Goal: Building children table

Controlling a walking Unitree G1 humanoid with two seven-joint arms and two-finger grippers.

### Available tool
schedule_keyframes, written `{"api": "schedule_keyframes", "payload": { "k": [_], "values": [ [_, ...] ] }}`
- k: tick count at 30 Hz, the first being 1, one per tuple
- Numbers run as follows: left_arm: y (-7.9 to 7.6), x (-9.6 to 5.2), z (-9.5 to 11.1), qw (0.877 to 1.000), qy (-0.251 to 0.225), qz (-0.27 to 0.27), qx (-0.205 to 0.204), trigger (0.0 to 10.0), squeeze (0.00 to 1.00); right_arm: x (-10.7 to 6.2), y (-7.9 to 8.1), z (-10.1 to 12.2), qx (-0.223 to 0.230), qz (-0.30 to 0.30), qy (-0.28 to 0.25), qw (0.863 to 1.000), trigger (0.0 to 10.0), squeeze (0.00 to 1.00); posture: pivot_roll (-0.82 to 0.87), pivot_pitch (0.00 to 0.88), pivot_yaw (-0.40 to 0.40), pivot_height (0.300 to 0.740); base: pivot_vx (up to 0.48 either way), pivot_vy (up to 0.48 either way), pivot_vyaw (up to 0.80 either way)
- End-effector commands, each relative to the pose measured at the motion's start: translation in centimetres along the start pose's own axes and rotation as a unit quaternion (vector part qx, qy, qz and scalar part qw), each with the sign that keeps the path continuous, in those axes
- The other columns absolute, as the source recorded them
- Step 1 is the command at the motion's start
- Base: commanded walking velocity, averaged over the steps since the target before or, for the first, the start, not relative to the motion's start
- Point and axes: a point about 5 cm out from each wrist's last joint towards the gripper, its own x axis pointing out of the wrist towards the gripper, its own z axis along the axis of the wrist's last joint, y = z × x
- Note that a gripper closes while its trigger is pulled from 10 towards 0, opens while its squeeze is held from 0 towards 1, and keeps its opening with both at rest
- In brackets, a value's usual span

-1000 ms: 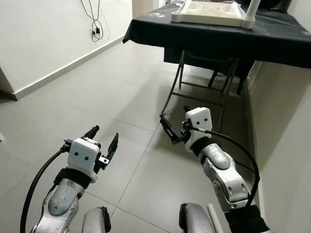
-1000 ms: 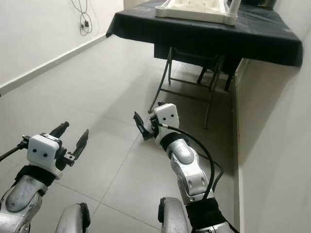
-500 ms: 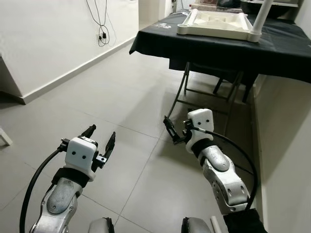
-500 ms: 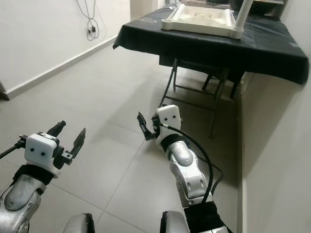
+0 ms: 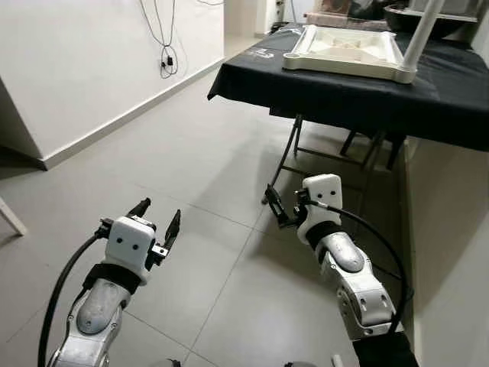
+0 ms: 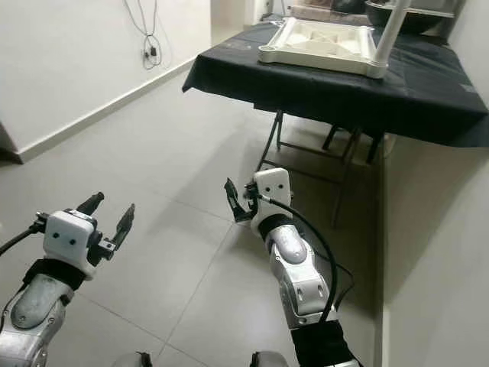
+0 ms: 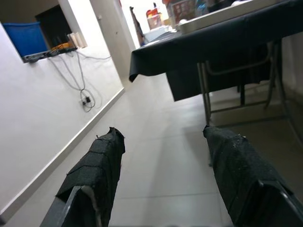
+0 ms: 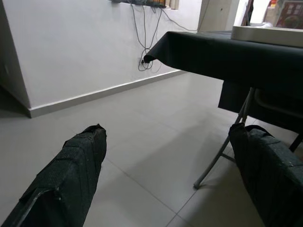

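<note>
My left claw (image 5: 158, 217) is spread wide, empty, over the floor (image 5: 191, 160). My right claw (image 5: 280, 205) is also wide, empty, just short of the table (image 5: 344, 84) w/ black cloth. The white kids' tabletop (image 5: 344, 50) lies upside down at the table's near edge, one leg (image 5: 422, 30) upright at its right corner.

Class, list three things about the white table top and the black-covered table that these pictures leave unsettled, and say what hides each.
1. White table top: the face lying on the black cloth is hidden in both eye views.
2. White leg: its upper end is cut off by the frame's top edge.
3. Items on the table's far end: blurred and too small in the left wrist view.
</note>
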Motion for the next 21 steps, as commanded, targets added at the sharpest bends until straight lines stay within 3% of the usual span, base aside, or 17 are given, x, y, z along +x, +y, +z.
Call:
{"api": "schedule_keyframes", "payload": {
  "k": [1, 11, 21],
  "values": [
    [0.2, -0.4, -0.7, 1.000, 0.012, 0.001, 0.012, 10.0, 0.00, -0.3, -0.3, -0.1, 0.006, -0.014, 0.005, 1.000, 10.0, 1.00, -0.02, 0.000, -0.056, 0.655, 0.000, 0.000, 0.00],
    [0.5, -0.3, -0.8, 1.000, 0.014, 0.006, 0.017, 10.0, 0.00, -0.2, -0.4, -0.2, 0.016, -0.029, 0.008, 0.999, 10.0, 1.00, -0.02, 0.000, -0.049, 0.680, 0.000, 0.000, 0.00],
    [2.0, -0.3, -0.8, 0.999, 0.012, 0.033, 0.033, 10.0, 0.00, 0.2, -0.1, -0.1, 0.021, -0.032, 0.007, 0.999, 10.0, 1.00, -0.01, 0.000, -0.044, 0.710, 0.000, 0.000, 0.00]
  ]
}}
